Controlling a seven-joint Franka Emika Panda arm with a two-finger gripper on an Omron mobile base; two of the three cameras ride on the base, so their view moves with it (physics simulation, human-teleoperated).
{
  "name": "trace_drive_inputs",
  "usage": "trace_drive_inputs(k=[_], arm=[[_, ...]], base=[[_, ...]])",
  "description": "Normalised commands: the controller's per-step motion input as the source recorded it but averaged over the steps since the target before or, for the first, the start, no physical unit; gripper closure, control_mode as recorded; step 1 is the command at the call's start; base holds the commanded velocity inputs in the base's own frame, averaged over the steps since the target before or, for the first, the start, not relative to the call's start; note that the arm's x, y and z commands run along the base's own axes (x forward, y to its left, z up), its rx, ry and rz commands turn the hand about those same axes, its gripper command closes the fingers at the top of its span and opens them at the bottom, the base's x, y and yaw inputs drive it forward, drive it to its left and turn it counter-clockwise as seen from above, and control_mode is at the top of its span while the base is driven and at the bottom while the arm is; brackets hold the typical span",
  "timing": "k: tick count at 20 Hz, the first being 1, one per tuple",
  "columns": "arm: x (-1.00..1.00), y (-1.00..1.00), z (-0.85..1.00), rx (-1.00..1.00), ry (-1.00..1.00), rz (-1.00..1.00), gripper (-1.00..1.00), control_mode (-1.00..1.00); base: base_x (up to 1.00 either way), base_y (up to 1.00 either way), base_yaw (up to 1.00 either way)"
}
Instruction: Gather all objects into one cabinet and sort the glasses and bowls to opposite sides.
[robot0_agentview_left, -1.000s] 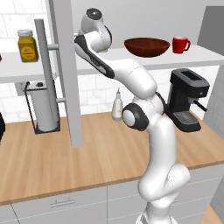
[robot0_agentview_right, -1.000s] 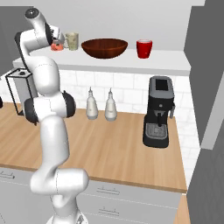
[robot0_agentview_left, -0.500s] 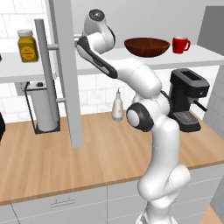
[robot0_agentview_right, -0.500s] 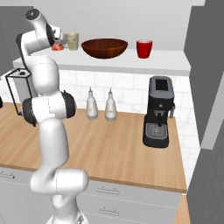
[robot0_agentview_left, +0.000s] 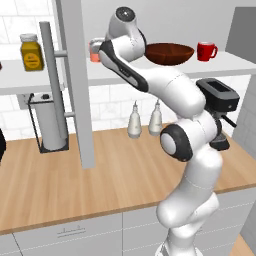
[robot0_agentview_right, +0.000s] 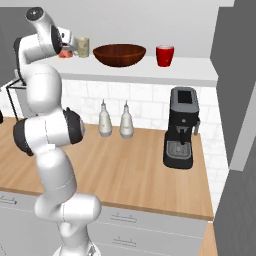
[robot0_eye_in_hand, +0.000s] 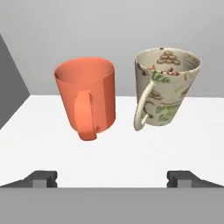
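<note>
1. From the hand camera we find the gripper (robot0_eye_in_hand: 112, 178) with its jaws spread wide and released, holding nothing; the two dark fingertips (robot0_eye_in_hand: 43, 177) sit far apart, low in the view, above the white shelf board (robot0_eye_in_hand: 131, 153).
2. Just beyond the jaws stand two cups side by side, both upright with handles turned toward us: the orange cup (robot0_eye_in_hand: 86, 96) on the hand view's left and the beige speckled cup (robot0_eye_in_hand: 166, 87) on its right. They stand close together, but they do not touch.
3. From the base cameras, the arm reaches up to the open cabinet (robot0_agentview_left: 75, 80), its hand level with the shelf beside the grey side panel.
4. Farther along the same shelf rest the brown bowl (robot0_agentview_right: 119, 54) and then the red mug (robot0_agentview_right: 165, 55), well apart from the two cups.
5. Below, on the worktop (robot0_agentview_right: 135, 165), stand two white bottles (robot0_agentview_right: 104, 120) and a coffee machine (robot0_agentview_right: 181, 127); a yellow jar (robot0_agentview_left: 31, 52) sits on the neighbouring shelf. These are outside the task.
6. We judge the step in hand to be a retreat from the two cups, as part of sorting the cups to one side.
7. The next move calls for drawing clear of both cups, since they are close enough to be knocked.
</note>
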Motion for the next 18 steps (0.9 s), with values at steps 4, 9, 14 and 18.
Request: trace_drive_inputs(k=[4, 9, 14, 18], arm=[[-0.76, -0.78, 0.04, 0.07, -0.01, 0.00, -1.00, -1.00], [-0.92, -0.68, 0.06, 0.04, -0.01, -0.01, -1.00, -1.00], [-0.96, -0.77, 0.07, 0.02, -0.01, -0.02, -1.00, -1.00], [-0.40, -0.95, 0.05, 0.00, 0.00, -0.02, -1.00, -1.00]], base=[[0.00, 0.00, 0.00], [0.00, 0.00, 0.00], [0.00, 0.00, 0.00], [0.00, 0.00, 0.00]])
